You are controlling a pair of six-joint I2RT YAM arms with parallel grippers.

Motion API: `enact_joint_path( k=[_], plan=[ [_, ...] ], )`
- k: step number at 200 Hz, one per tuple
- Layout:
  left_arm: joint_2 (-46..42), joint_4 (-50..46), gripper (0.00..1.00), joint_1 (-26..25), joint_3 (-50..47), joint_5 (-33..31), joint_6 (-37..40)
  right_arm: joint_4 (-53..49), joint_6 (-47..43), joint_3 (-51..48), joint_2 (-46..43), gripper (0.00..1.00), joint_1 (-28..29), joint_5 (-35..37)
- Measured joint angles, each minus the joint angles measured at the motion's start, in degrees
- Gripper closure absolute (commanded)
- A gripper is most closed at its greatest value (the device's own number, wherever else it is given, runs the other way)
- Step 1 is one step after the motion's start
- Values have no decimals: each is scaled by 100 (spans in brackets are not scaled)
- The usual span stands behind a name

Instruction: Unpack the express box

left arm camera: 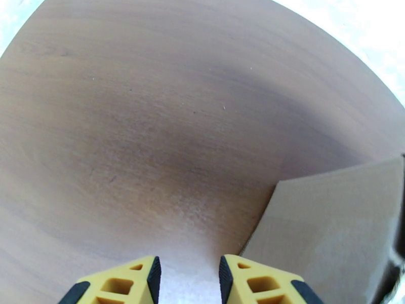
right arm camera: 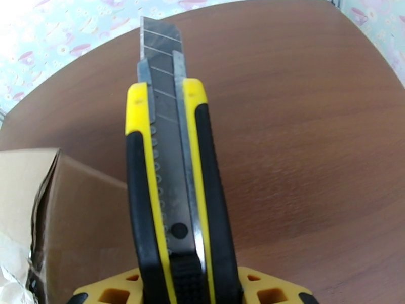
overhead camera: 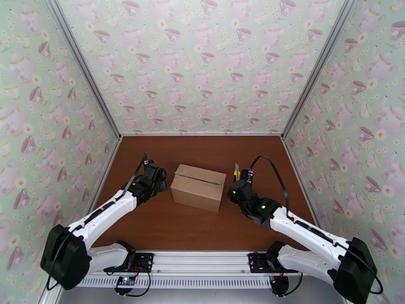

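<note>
- The box [overhead camera: 198, 187] sits mid-table [overhead camera: 167, 234], closed, between my two arms. Its long axis runs left to right, with the right end a little nearer.
- My right tool [overhead camera: 242, 182] is clamped on a yellow-and-black knife [right arm camera: 174, 198] with the blade [right arm camera: 159, 51] run out. It hangs just beside the box's right end.
- What the next move turns on: the box lies to the left of the knife, and the blade points far, along that end face and not toward it. By my reckoning I would have to swing the tip left and over the top before any cut.
- My left tool [left arm camera: 187, 282] is narrowly parted with nothing between the fingers. It is low over the table, just beside the box's left end, with a box face to its right [left arm camera: 334, 224].
- Both arms look about equally near, but the right one has the cutter.
- Hard to make out: from above I cannot pick out the top seam or its tape clearly.
- In my right wrist view the box [right arm camera: 61, 214] is cut off at the left edge, and some crinkled tape [right arm camera: 10, 279] shows at its corner.
- The box's contents are hidden.
</note>
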Motion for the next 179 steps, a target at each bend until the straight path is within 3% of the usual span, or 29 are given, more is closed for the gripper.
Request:
enact_joint_path(
  k=[38, 72, 124, 179],
  plan=[
    [-741, -407, 62, -402, -387, 212, -306, 101, -577, 308, 144, 100, -905, -428],
    [-1010, -706, 62, -968, -542, 343, -691, 483, -1034, 876, 1064, 100, -1486, -911],
    [-538, -289, 62, -1375, -540, 553, -1115, 1224, -1349, 1690, 2503, 100, -1569, -1576],
    [199, 175, 62, -1392, -431, 575, -1228, 1554, -1322, 1801, 2750, 100, -1567, -2031]
  ],
)
